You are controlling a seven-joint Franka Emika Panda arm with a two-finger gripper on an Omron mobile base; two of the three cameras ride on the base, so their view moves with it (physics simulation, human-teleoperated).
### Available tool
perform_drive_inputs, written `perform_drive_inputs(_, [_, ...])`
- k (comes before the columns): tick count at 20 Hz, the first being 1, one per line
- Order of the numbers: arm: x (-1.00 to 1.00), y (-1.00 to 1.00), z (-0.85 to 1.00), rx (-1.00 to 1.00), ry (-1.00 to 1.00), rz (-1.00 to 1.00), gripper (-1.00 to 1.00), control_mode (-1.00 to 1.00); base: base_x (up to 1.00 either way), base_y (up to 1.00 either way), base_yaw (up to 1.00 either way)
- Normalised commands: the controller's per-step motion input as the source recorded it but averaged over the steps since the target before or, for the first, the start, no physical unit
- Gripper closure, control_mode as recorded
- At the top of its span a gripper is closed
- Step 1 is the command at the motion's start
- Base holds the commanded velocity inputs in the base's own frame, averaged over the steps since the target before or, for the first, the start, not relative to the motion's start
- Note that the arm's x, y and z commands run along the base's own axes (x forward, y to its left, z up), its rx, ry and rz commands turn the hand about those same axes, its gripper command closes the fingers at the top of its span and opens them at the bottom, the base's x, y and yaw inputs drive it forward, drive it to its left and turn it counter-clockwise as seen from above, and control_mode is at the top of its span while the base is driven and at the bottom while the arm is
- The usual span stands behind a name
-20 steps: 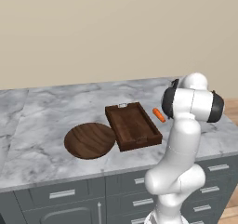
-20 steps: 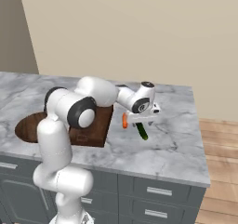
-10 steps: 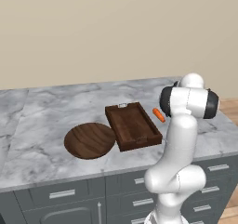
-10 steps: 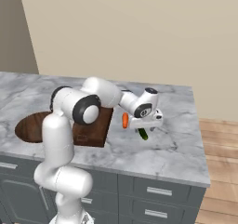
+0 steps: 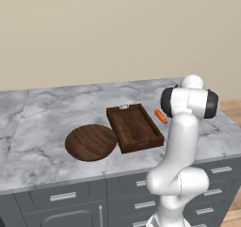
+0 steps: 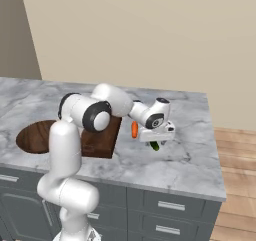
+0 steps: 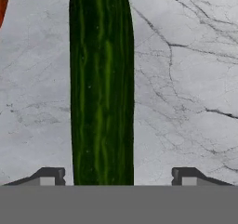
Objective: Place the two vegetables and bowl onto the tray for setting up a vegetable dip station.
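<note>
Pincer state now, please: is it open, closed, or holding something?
Pincer: open, fingertips either side of the green vegetable on the counter, not yet clamped on it.

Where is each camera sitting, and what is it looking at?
Left base view: behind the arm on its left, looking down over the counter at the bowl, tray and carrot; the white arm rises at lower right.
Right base view: behind on its right; the arm reaches from lower left toward the cucumber.
Hand view: on the hand, looking down at the cucumber between the fingertips.
Shared: both base views show tray, bowl, carrot.
</note>
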Motion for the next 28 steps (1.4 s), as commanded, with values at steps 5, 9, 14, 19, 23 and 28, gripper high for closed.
perform_drive_inputs(5, [0.00, 0.00, -0.10, 0.00, 0.01, 0.01, 1.00, -1.00, 0.00, 0.00, 0.00])
perform_drive_inputs(9, [-0.01, 0.00, 0.00, 0.00, -0.01, 0.01, 1.00, -1.00, 0.00, 0.00, 0.00])
perform_drive_inputs(14, [0.00, 0.01, 0.51, 0.00, -0.04, 0.07, 1.00, -1.00, 0.00, 0.00, 0.00])
perform_drive_inputs(19, [-0.02, 0.09, 0.73, 0.00, -0.04, 0.10, 1.00, -1.00, 0.00, 0.00, 0.00])
perform_drive_inputs(23, [-0.31, 0.26, 0.67, -0.01, -0.04, 0.12, 1.00, -1.00, 0.00, 0.00, 0.00])
perform_drive_inputs(28, [-0.39, 0.65, 0.49, -0.04, -0.05, 0.22, 1.00, -1.00, 0.00, 0.00, 0.00])
